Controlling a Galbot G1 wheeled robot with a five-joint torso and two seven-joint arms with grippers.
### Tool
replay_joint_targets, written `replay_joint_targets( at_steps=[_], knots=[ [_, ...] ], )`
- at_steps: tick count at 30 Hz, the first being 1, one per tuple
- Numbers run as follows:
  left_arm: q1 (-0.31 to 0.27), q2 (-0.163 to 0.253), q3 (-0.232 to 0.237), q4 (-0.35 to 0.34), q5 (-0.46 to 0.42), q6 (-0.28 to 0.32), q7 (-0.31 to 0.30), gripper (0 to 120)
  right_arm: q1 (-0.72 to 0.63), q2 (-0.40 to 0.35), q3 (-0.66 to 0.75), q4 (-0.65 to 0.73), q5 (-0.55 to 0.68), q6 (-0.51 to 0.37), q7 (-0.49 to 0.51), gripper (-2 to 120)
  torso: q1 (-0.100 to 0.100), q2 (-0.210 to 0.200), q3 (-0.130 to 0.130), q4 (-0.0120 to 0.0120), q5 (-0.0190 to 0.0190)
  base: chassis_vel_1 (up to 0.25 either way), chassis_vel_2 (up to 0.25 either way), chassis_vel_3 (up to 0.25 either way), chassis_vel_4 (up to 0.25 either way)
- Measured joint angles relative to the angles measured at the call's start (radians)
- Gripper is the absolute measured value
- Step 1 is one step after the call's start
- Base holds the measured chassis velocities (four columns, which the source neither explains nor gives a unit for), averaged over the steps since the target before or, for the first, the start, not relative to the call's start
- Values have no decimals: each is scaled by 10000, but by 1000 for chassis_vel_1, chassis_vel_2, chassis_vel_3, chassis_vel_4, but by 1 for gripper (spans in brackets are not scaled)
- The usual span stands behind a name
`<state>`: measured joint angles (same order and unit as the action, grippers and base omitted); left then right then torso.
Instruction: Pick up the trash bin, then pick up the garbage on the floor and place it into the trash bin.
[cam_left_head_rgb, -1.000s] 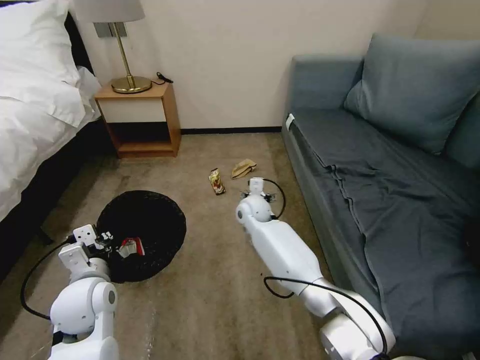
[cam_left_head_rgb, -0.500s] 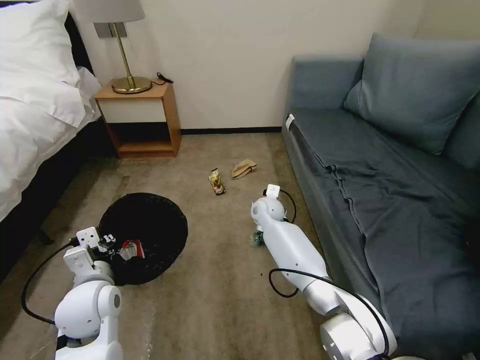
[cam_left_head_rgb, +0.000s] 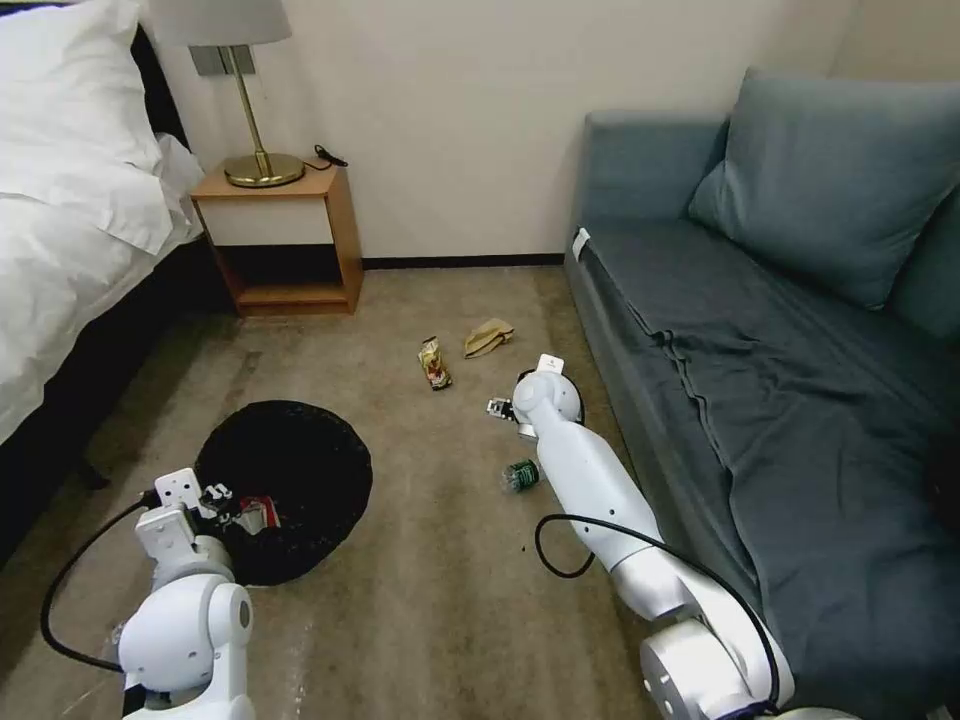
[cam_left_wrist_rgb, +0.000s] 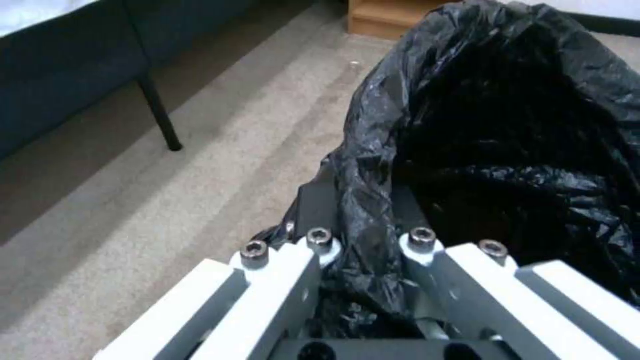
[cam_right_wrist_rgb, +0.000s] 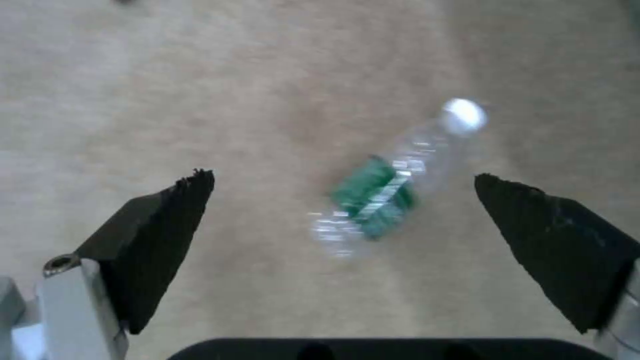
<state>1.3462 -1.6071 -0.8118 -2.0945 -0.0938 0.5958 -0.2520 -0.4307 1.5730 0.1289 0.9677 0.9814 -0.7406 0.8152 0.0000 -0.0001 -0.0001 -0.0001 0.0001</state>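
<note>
Over the carpet beside the sofa's (cam_left_head_rgb: 760, 400) front edge: right gripper (cam_right_wrist_rgb: 347, 220), jaws spread wide, holding nothing, with one clear bottle (cam_right_wrist_rgb: 390, 182) with a green label lying on the floor between its two black fingers (cam_right_wrist_rgb: 167, 235), touching neither. In the head view the bottle (cam_left_head_rgb: 520, 475) lies just beside the right arm.

Near the bed (cam_left_head_rgb: 70, 250) side of the floor: left gripper (cam_left_wrist_rgb: 363, 250), jaws clamped on the black-bagged rim of the trash bin (cam_left_wrist_rgb: 507, 150). One trash bin (cam_left_head_rgb: 285, 480), one red-and-white wrapper (cam_left_head_rgb: 262, 512) inside it, close to the gripped rim.

On the carpet farther off, toward the wall: one brown-gold snack wrapper (cam_left_head_rgb: 433, 362) and one crumpled tan paper (cam_left_head_rgb: 488, 337), near each other but apart, both well apart from the bin.

At the wall: one nightstand (cam_left_head_rgb: 285, 235) bearing one lamp (cam_left_head_rgb: 250, 130).
</note>
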Motion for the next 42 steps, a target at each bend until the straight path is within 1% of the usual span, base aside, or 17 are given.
replay_joint_targets(
  at_steps=[5, 7, 8, 10, 15, 19, 21, 23, 26, 27, 28, 32, 33, 36, 42],
  knots=[
    [42, -4, 35, 188, 206, -130, 13, 4, 192, 59, -57, -682, -37, -1, 215, 100, 0, 0, 1, -3, 0, 0, 0, 0, 0],
    [133, -8, 112, 293, 382, -242, 53, 4, 438, 295, 259, -1314, -133, -1, 215, 100, 0, 0, 0, 4, 0, 0, 0, 0, 0],
    [133, -8, 112, 293, 382, -242, 53, 4, 438, 295, 259, -1314, -133, -1, 215, 100, 0, 0, 0, 4, 0, 0, 0, 0, 0],
    [190, -9, 158, 318, 548, -285, 46, 4, 615, 346, 809, -1684, -154, 4, 159, 100, 0, 0, 0, 4, -3, 0, 0, 0, 0],
    [255, -21, 227, 261, 642, -298, 52, 4, 748, 348, 1500, -2206, -383, 12, -84, 100, 0, 0, 1, -2, -1, 0, 0, 0, 0],
    [495, -29, 221, 83, 742, -299, 25, 4, 1093, 349, 2465, -2830, -493, 24, -629, 100, 0, 0, 1, 2, -1, 0, 0, 0, 0],
    [543, -29, 211, 47, 753, -299, 21, 4, 1119, 352, 2627, -2872, -491, 26, -772, 100, 0, 0, 1, 2, -1, 0, 0, 0, 0],
    [684, -26, 164, -94, 765, -299, 7, 4, 1036, 357, 2973, -2829, -460, 34, -1277, 100, 0, 1, 0, 1, -1, 0, 0, 0, 0],
    [726, -25, 154, -137, 772, -299, -2, 4, 984, 358, 3070, -2842, -463, 35, -1385, 100, 0, 0, 1, 2, 0, 0, 0, 0, 0],
    [772, -24, 156, -181, 783, -299, -11, 4, 962, 359, 3312, -2948, -474, 36, -1468, 100, 0, 0, 0, 3, 0, 0, 0, 0, 0],
    [804, -22, 164, -210, 808, -299, -26, 4, 954, 354, 3413, -3044, -347, 42, -1467, 100, 0, 0, 0, -1, -3, 0, 0, 0, 0],
    [835, -19, 195, -249, 822, -299, -43, 4, 914, 357, 3407, -3211, -278, 157, -1488, 100, 0, 0, 0, 0, 0, 0, 0, 0, 0],
    [878, -18, 196, -270, 825, -298, -50, 4, 919, 357, 3473, -3417, -201, 282, -1548, 100, 0, 0, 0, 1, -1, 0, 0, 0, 0],
    [941, -16, 194, -277, 857, -317, -63, 4, 924, 355, 3619, -3497, 129, 234, -1624, 100, 0, 0, 1, 1, -1, 0, 0, 0, 0],
    [993, -13, 304, -262, 935, -376, -119, 4, 441, 352, 3613, -3305, 215, 81, -2194, 100, 0, 1, 0, 2, -2, 0, 0, 0, 0]
  ],
)
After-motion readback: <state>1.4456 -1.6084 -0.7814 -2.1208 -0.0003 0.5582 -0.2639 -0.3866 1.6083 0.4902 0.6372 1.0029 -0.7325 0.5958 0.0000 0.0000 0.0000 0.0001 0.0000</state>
